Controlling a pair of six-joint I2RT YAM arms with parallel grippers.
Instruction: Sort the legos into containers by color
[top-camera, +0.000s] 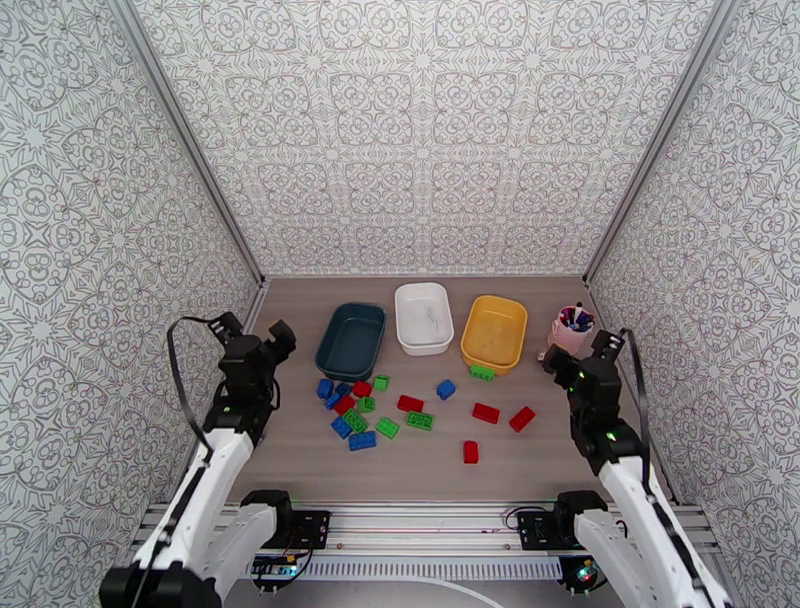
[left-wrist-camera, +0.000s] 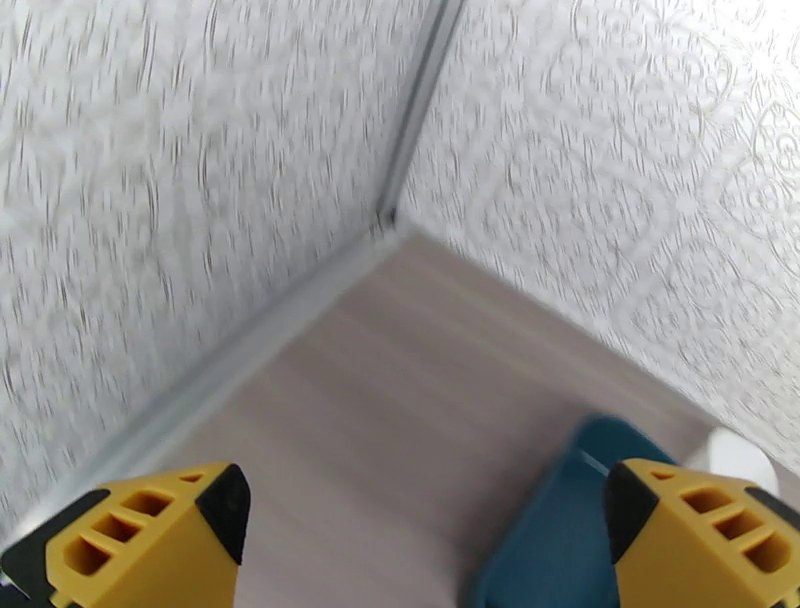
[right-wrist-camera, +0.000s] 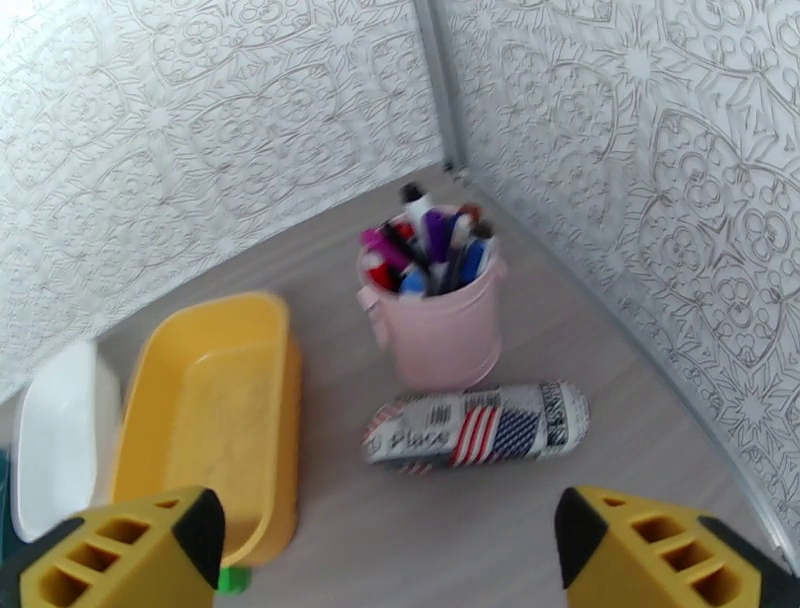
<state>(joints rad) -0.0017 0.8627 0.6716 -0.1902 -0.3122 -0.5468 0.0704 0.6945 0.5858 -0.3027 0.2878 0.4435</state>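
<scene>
While legos (top-camera: 410, 404) lie loose, pouch (right-wrist-camera: 475, 423) rests.

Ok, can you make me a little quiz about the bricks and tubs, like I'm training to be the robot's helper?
1. True or false: the yellow tub has no lego in it.
2. Which tub stands in the middle of the row? A teal, B white, C yellow.
3. Fill in: the lego right beside the yellow tub's near edge is ____.
Key: 1 true. 2 B, the white tub. 3 green.
</scene>
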